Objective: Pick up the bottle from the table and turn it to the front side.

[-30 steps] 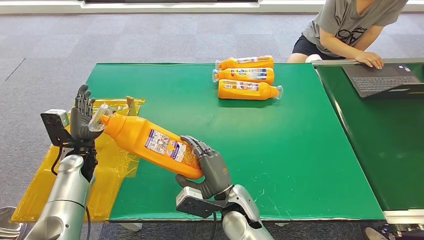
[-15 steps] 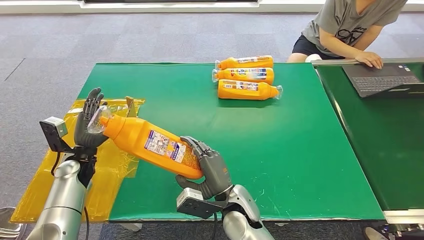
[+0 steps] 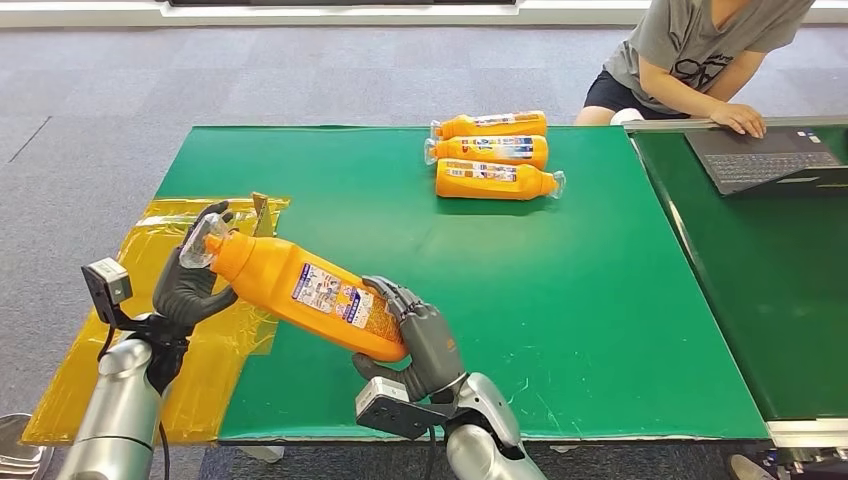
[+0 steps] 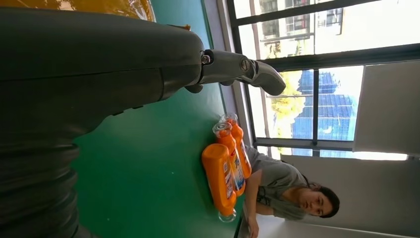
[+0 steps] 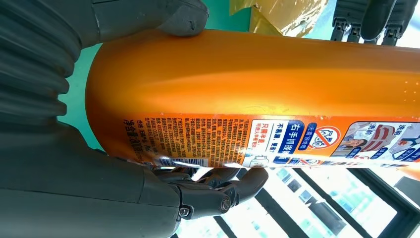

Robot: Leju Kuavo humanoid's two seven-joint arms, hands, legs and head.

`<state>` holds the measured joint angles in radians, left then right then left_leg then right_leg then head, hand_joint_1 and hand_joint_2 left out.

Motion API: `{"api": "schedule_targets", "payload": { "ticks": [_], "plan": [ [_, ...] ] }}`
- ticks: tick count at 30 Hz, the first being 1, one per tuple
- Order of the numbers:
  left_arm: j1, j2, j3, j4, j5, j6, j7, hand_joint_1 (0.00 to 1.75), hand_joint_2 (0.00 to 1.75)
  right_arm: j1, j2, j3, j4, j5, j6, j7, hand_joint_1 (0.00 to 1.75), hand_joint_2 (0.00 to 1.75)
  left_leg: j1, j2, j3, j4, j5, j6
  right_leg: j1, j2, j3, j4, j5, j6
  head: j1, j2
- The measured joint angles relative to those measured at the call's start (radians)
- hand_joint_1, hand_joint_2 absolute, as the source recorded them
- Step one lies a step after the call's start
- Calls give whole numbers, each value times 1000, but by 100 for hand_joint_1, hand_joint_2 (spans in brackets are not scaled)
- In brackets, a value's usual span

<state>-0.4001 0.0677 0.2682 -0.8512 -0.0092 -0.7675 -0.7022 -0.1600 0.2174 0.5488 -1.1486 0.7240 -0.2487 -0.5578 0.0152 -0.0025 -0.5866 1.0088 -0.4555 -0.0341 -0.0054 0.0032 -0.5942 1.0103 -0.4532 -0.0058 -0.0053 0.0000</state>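
Bottle [image 3: 300, 290] is hanging tilted above the desk's [image 3: 560, 300] near-left corner, its base gripped by the right hand [image 3: 415, 340], whose fingers [image 5: 218, 196] are wrapping the base. The left hand [image 3: 190, 285] is open at the capped neck, fingers extended; they are not clamping. Rolling it well probably needs the right grip kept firm. Spare bottles [image 3: 492, 153] are lying close together, leaving free room.

Silver arms [image 3: 120, 415]; dark grey hands, left hand [image 3: 188, 285], right hand [image 3: 425, 340]; grey ribbed wrist covers; black cables.
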Motion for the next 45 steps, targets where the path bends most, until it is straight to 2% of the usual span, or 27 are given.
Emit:
{"api": "schedule_targets", "payload": {
  "ticks": [12,18,22,33,45],
  "plan": [
    [19,1,0,-27,-22,-3,0,0,175,10,0,-2,4,3,3,-8,175,175,0,0,0,0,0,0,0,0,0,0,0,0,0,0],
    [35,-2,0,-60,-26,-38,0,0,175,18,0,-4,4,7,9,-9,175,175,0,0,0,0,0,0,0,0,0,0,0,0,0,0],
    [80,-10,0,-171,23,-106,-1,0,175,19,0,-5,4,7,17,-9,175,175,0,2,0,0,0,0,0,1,-1,0,0,0,0,0],
    [135,-26,0,-330,38,-117,-1,0,175,19,0,-6,4,6,19,-10,175,175,0,2,0,0,0,0,0,1,-1,0,0,0,0,0],
    [224,-75,0,-608,40,-136,-1,0,175,19,0,-7,4,6,18,-15,175,175,0,2,-1,0,0,0,0,1,-2,0,0,0,0,0]
  ]
}}
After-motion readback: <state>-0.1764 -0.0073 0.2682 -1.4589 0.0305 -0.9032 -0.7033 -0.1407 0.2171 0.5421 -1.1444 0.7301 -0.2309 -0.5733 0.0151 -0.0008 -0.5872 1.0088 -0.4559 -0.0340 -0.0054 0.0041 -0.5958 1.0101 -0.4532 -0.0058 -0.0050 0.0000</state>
